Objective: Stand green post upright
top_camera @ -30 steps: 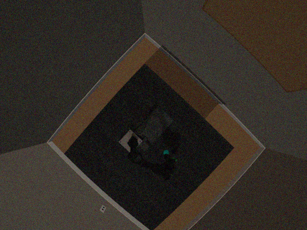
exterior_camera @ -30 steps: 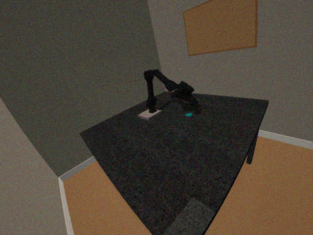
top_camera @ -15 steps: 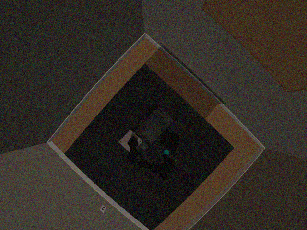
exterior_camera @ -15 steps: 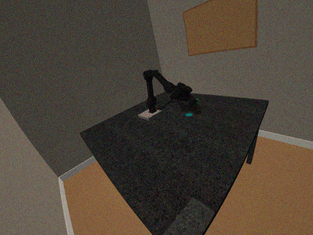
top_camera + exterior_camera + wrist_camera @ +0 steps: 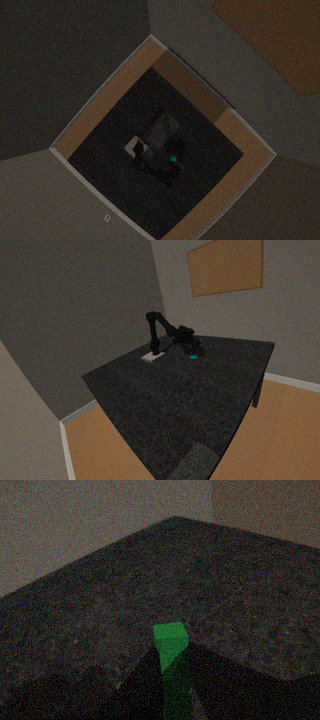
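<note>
we are carrying the green post (image 5: pixel 170 656) toward the cyan circle (image 5: pixel 192 357), so the step in hand looks like the reorienting and transport before set-down. going left to right in the exterior view, the arm's base plate (image 5: pixel 152 356) sits on the dark table (image 5: pixel 160 400), then the gripper (image 5: pixel 195 343), which is clenched on the green post and holding it above the table, just beyond the circle. in the wrist view the post's long axis is running straight out from the jaws, its free end pointing away from us. next we judge the wrist needs tilting until that axis is vertical, over the circle, before lowering.
</note>
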Motion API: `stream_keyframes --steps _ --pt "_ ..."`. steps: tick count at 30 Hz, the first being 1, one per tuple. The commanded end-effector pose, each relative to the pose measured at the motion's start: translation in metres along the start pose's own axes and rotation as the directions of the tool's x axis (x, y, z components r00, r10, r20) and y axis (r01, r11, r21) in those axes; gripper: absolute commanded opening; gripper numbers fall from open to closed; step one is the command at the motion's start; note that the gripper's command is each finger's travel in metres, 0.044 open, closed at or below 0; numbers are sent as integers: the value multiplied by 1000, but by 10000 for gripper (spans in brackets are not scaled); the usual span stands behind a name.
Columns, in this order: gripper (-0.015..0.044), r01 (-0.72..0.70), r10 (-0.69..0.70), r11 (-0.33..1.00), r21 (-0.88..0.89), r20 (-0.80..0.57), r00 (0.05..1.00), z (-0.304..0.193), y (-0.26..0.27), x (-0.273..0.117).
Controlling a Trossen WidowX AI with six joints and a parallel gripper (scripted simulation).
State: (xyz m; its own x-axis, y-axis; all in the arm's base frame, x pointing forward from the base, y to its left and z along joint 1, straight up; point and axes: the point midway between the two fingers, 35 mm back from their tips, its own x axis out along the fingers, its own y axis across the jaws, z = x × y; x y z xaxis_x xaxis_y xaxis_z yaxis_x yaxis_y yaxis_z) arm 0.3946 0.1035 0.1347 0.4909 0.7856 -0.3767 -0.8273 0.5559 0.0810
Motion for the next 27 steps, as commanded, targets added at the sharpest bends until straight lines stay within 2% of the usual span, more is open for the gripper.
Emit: stream_keyframes --steps 1,27 --pt "23 -7 7 1000 0 23 1000 0 2 -3" --pt "23 -48 54 998 -46 146 988 -3 14 -22"
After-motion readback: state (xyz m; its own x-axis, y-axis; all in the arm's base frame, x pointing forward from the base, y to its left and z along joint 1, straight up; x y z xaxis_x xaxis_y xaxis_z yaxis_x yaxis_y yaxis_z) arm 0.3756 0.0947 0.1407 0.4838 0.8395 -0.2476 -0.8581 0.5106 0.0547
